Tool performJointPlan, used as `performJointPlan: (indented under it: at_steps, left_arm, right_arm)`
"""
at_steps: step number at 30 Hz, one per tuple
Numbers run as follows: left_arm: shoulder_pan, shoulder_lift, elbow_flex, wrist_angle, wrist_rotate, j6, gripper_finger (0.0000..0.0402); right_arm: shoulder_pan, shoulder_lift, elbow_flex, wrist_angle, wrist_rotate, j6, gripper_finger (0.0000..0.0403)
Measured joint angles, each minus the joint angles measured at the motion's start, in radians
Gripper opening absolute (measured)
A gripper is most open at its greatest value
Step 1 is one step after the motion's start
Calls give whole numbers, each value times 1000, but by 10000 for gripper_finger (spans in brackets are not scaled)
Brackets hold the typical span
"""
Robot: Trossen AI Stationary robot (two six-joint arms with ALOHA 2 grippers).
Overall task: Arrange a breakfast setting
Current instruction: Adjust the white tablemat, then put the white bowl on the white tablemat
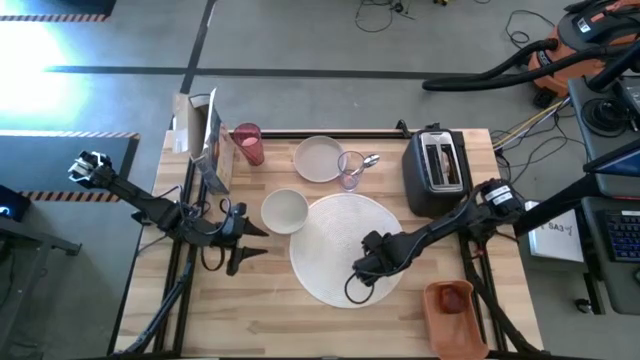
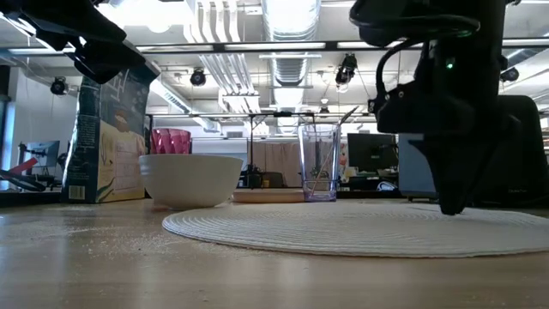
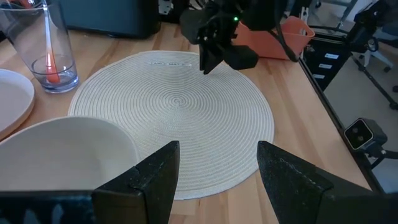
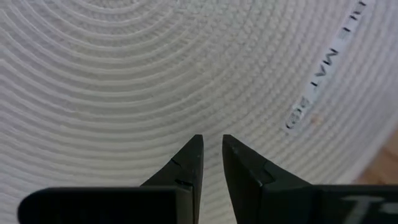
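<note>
High view: round white woven placemat lies flat mid-table; right gripper stands over its near-right part, pointing down at the weave; left gripper waits off the mat's left side, just beside the white bowl, which touches the mat's upper-left edge. Pale plate sits behind the bowl, a clear glass holding a spoon at the plate's right, pink cup farther left by a cereal box, toaster at the back right, an orange tray at the near right corner. Low view: right gripper comes down to the mat with its tips at or just above the surface; contact cannot be told. The bowl stands upright at the mat's far-left rim. Left wrist view: left fingers half open and empty, with the bowl directly beside them and the mat ahead. Right wrist view: right fingers nearly pressed together with a narrow gap, nothing pinched, aimed at the mat, whose printed label shows near the edge. Judgement: the bowl lies nearest the left arm and needs only a short carry rightward onto the mat. The mat looks flat, concentric-ribbed, unwrinkled.
</note>
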Motion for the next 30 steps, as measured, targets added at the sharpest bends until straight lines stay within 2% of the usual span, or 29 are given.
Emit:
performJointPlan:
  at_steps: [10, 20, 30]
  left_arm:
    - [0, 0, 0, -5, 0, -2, 199]
    - [0, -5, 0, -25, -1, -23, 199]
    - [0, -7, 0, -44, 5, -67, 199]
  right_arm:
    - [-41, -4, -45, 150, -20, -66, 52]
    - [-73, -6, -25, 144, -46, -134, 52]
    - [-79, -21, 66, 112, -41, -218, 52]
